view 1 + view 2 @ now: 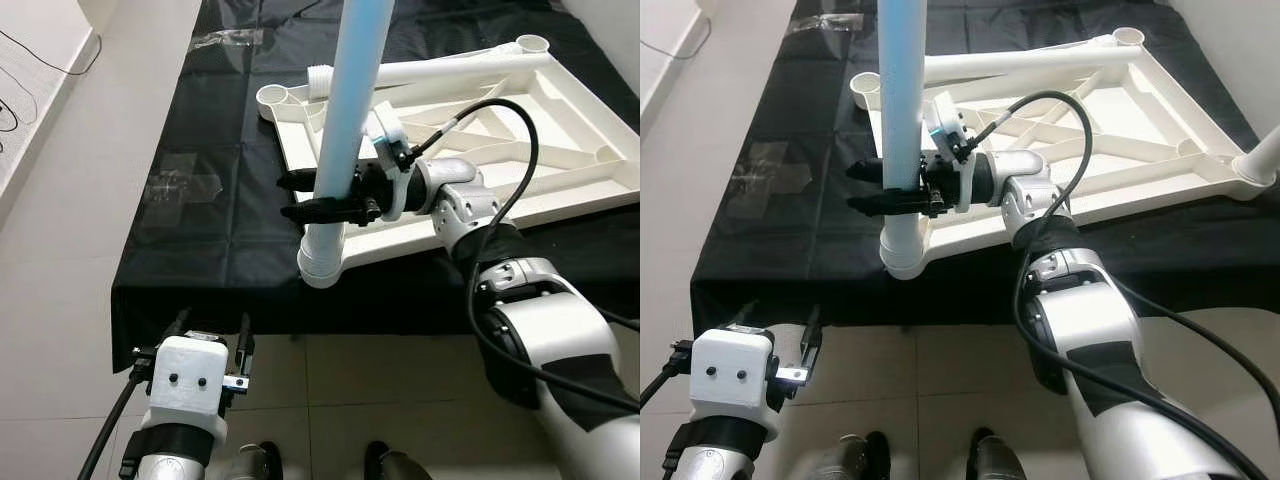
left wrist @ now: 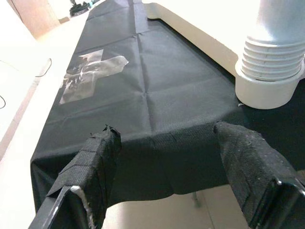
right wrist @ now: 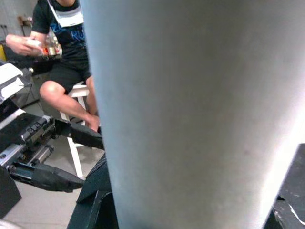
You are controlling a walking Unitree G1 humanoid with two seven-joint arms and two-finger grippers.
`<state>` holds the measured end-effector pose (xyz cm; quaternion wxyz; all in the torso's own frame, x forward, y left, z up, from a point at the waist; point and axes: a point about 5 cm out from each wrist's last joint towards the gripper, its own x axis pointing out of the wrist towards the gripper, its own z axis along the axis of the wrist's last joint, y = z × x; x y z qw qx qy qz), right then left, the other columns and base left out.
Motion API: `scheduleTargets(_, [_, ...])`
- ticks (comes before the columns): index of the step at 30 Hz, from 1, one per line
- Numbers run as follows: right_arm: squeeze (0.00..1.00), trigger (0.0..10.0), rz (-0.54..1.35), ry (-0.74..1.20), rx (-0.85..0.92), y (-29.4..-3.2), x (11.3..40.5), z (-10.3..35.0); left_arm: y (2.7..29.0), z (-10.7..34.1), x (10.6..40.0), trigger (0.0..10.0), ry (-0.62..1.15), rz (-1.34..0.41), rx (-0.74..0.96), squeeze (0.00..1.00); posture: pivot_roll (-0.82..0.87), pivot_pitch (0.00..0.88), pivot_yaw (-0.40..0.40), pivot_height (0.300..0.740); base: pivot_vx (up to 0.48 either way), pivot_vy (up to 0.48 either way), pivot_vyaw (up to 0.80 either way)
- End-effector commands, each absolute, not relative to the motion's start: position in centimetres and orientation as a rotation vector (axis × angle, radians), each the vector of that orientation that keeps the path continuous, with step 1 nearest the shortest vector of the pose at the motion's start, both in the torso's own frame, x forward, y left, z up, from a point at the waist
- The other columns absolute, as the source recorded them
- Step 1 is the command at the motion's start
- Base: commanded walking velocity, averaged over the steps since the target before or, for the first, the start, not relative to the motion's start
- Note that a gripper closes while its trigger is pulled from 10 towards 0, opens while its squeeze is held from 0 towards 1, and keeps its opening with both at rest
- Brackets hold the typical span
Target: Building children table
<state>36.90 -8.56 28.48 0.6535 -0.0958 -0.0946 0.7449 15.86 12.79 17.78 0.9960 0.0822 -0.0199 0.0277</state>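
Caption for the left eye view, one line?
Right gripper clasps the upright light-blue table leg seated in the upturned white tabletop's corner socket.

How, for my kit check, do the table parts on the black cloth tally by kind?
White table frame: 1
Light blue leg, upright in the right gripper: 1
White legs: 2, one lying across the frame, one at its right corner
Total: 4

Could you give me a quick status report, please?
Right claw clamped on upright table leg, seated in tabletop corner socket. Left claw open, idle near black cloth edge.
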Motion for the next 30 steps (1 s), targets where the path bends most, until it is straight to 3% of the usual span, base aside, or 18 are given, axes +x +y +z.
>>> scheduleTargets(1, [0.00, 10.0, 1.709, -0.096, -0.259, -8.4, 36.8, 26.4, 12.3, 17.3, 15.7, 10.0, -0.006, 0.038, 0.158, 0.00, 0.15, 0.296, 0.010, 0.740, 0.000, 0.000, 0.00])
scheduleTargets(12, [0.00, 10.0, 1.778, -0.036, -0.353, -6.3, 36.4, 25.3, 12.1, 17.3, 15.5, 10.0, -0.008, 0.035, 0.161, 0.00, 0.15, 0.286, 0.000, 0.740, 0.000, 0.000, 0.00])
scheduleTargets(30, [0.00, 10.0, 1.941, -0.138, -0.241, -0.5, 34.9, 27.3, 11.6, 19.0, 14.4, 10.0, -0.037, 0.038, 0.157, 0.00, 0.21, 0.361, -0.044, 0.740, 0.000, 0.000, 0.00])
